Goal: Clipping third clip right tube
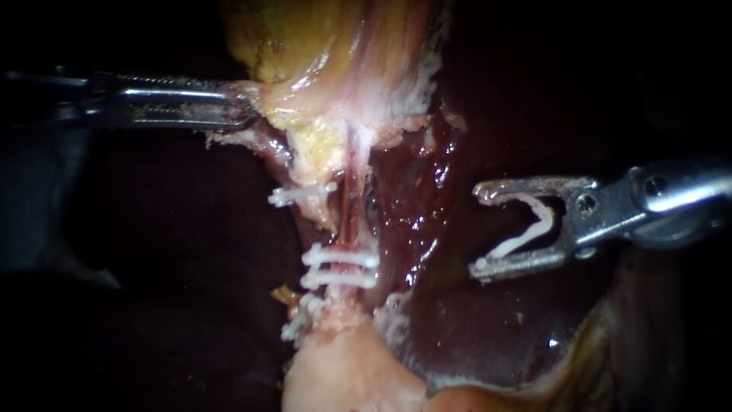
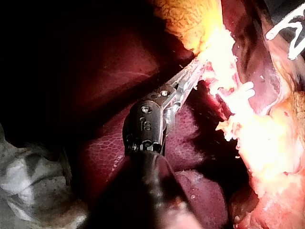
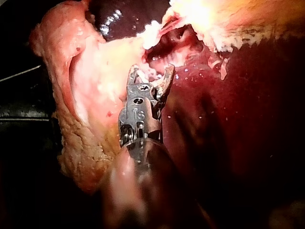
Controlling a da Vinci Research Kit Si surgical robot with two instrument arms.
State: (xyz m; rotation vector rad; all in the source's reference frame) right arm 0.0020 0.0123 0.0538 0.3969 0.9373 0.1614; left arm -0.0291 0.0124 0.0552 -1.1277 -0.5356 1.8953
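Observation:
The right tube (image 1: 352,217), thin and reddish, runs down from the gallbladder (image 1: 305,46) and carries two white clips (image 1: 340,268) side by side low on it. To its left, another tube bears one white clip (image 1: 301,195). My right instrument (image 1: 480,229) sits to the right of the tube, apart from it. Its jaws stand wide apart and hold an open white clip (image 1: 526,233). My left instrument (image 1: 245,108) is shut on the tissue at the gallbladder's lower edge. The left wrist view shows those jaws (image 2: 194,72) closed on pale tissue.
Dark red liver (image 1: 496,336) lies behind and below the right instrument. More white clips (image 1: 299,320) sit low on the left side above a pale tissue mass (image 1: 343,378). A wet raw bed (image 1: 408,206) lies between the tube and the right instrument.

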